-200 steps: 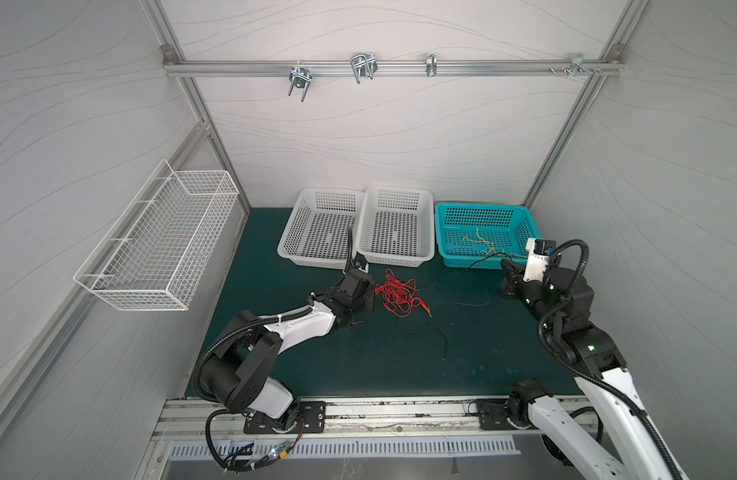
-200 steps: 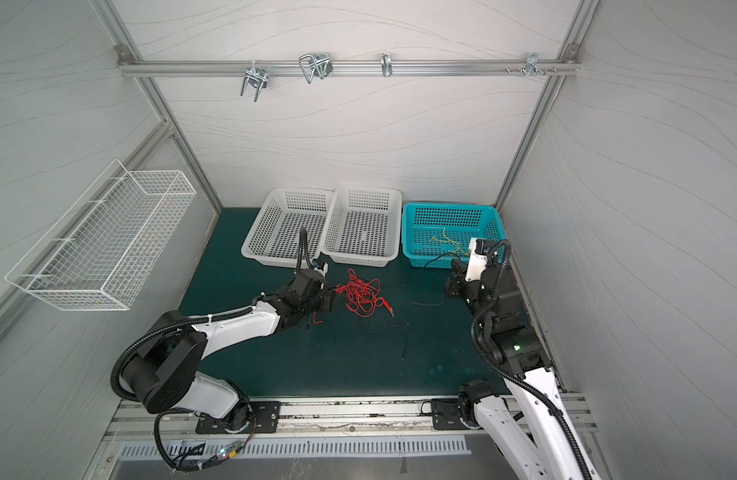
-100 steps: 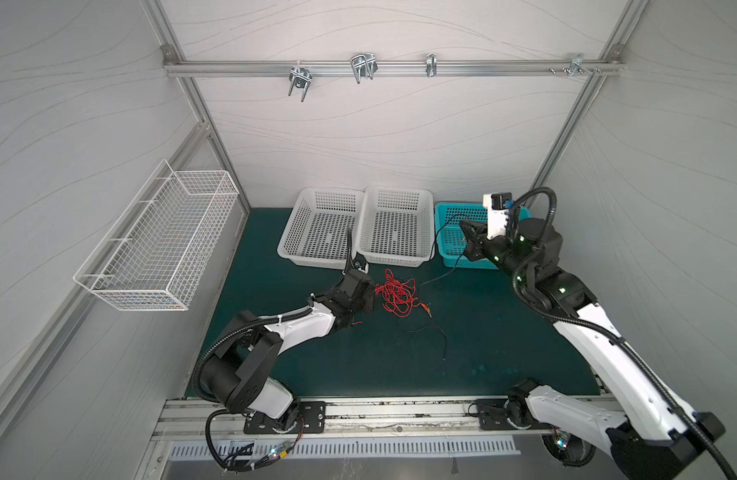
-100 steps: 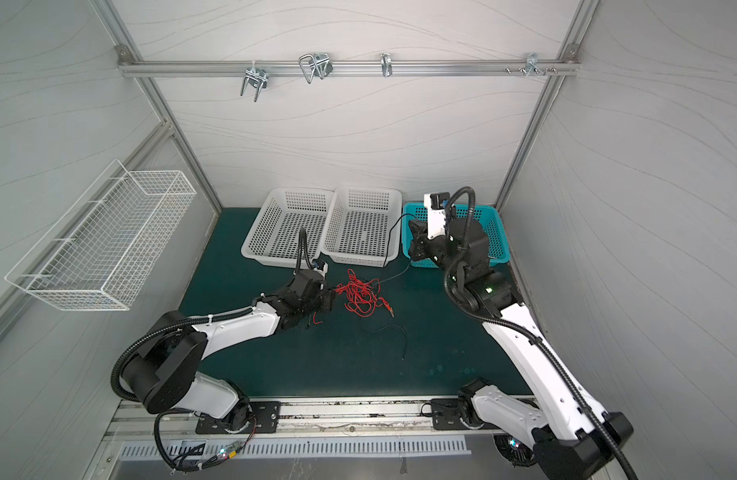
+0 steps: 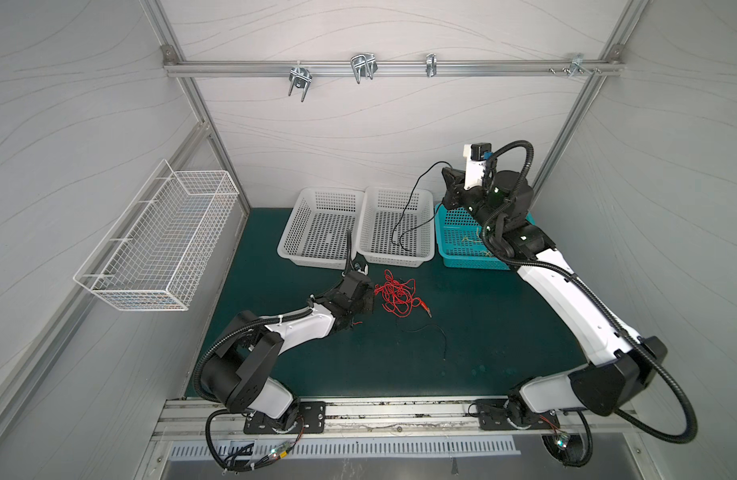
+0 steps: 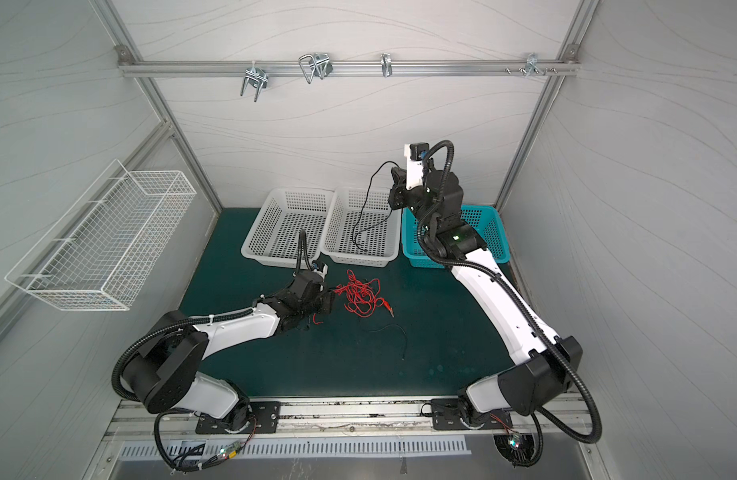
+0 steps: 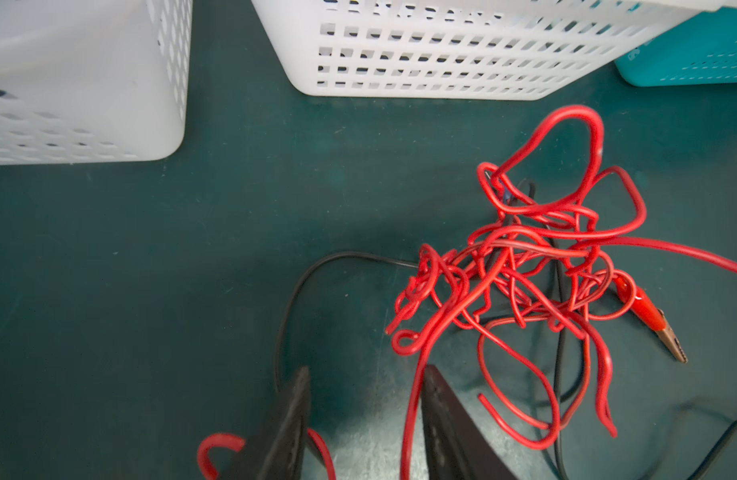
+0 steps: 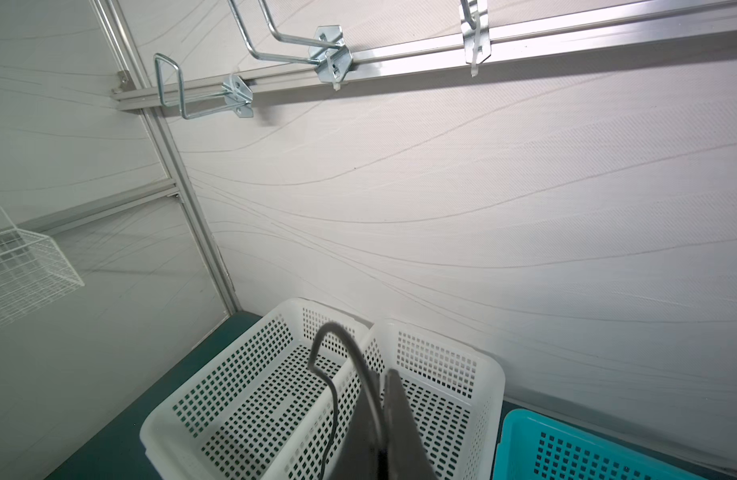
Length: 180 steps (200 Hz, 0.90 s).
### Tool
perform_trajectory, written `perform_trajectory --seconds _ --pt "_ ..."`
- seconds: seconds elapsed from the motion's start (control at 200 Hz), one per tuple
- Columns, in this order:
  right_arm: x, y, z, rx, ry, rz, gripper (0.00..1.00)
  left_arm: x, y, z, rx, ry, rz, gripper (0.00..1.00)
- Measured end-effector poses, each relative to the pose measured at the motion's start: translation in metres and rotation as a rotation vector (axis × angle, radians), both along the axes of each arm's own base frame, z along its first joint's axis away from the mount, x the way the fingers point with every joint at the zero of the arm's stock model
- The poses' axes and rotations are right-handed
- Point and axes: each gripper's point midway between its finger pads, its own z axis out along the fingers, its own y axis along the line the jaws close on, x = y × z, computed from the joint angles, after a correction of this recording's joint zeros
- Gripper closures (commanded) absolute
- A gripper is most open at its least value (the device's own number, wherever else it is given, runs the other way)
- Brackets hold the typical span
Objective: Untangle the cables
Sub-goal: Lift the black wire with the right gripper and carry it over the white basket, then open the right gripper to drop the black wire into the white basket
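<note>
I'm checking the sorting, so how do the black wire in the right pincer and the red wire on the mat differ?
The black wire hangs lifted from the shut right pincer, in one loose strand over a white basket; the red wire lies on the mat, bunched in a tangle. The red wire ends in a clip; no clip shows on the black wire. Both are thin.

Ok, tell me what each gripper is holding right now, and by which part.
The right gripper is shut on a thin black cable, pinched partway along its length. The left gripper stands open beside the red cable tangle, clamping nothing.
</note>
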Motion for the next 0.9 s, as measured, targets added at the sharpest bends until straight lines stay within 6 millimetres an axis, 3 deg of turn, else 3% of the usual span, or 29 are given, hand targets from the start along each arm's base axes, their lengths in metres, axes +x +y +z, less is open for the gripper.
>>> perform_trajectory --seconds 0.1,0.17,0.35,0.45,0.545,0.75,0.9 --pt "0.025 0.007 -0.018 -0.029 0.018 -0.036 1.00 0.000 0.000 0.000 0.000 0.000 0.000 0.55" --pt "0.045 0.012 -0.044 -0.064 0.057 -0.063 1.00 0.000 0.000 0.000 0.000 0.000 0.000 0.55" --pt "0.088 0.026 -0.141 -0.175 0.220 -0.116 1.00 0.001 0.002 -0.002 0.004 0.005 0.005 0.56" --pt "0.101 0.031 -0.192 -0.232 0.312 -0.127 1.00 0.001 0.003 -0.005 0.009 0.012 0.006 0.56" --pt "0.106 0.033 -0.225 -0.264 0.377 -0.129 1.00 0.001 0.003 -0.007 0.014 0.016 0.007 0.56" --pt "0.111 0.038 -0.266 -0.277 0.474 -0.124 1.00 0.002 0.004 -0.008 0.009 0.018 0.008 0.53" --pt "0.106 0.036 -0.286 -0.298 0.541 -0.128 0.86 0.001 -0.005 -0.005 -0.023 0.015 -0.032 0.44"
